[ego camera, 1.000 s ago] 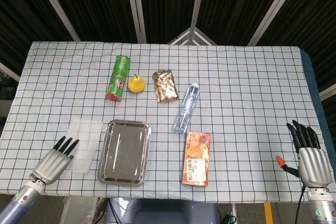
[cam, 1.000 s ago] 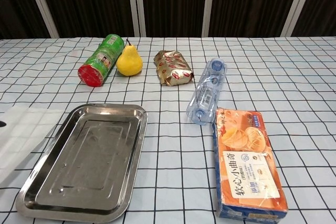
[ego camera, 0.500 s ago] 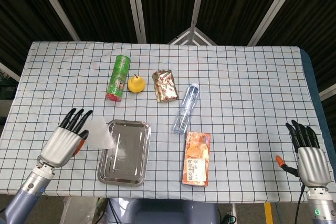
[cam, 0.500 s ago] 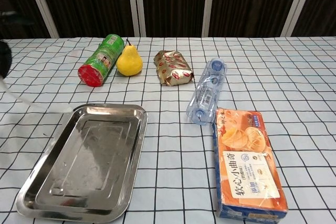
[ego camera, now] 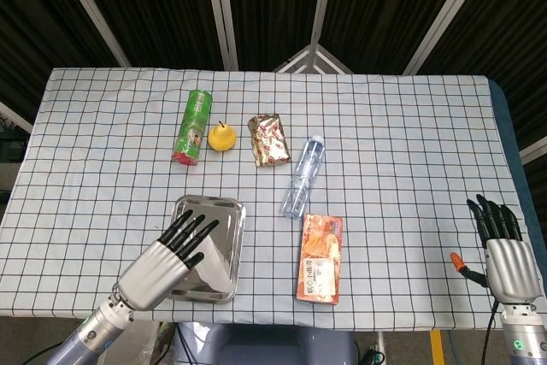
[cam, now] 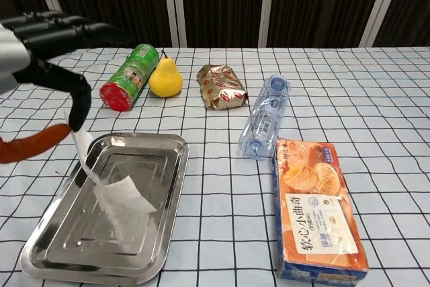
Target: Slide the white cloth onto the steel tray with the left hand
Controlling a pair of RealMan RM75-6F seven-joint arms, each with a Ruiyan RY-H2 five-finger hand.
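now the white-and-black checked tablecloth (ego camera: 402, 143) carries everything, and the shallow rectangular steel tray (cam: 167, 201) sits near its front edge on the robot's left. over that tray hangs the left hand (ego camera: 164, 261), silver-backed with black fingers (ego camera: 190, 232) fanned forward. in the chest view it pinches a corner of the thin white cloth (cam: 117, 199) between the dark thumb and a finger, the other fingers apart, so it is holding the cloth, not empty. the cloth dangles from that pinch in a twisted strip, and its lower part already lies crumpled on the tray floor, around the middle of the pan. from above it shows as a pale patch inside the rim.

to finish well, i would judge the hand should come lower and a little toward the tray's middle before letting go, so the hanging strip folds down inside the walls and does not drape over the left rim. loosening the pinch slowly matters, since so light a sheet may cling to the fingertips and lift out again. the tray is loose on the table, so no pushing against its edge.

near the far right front corner the right hand (ego camera: 507, 258) rests with fingers straight and apart, holding nothing. it is well away and need not move.
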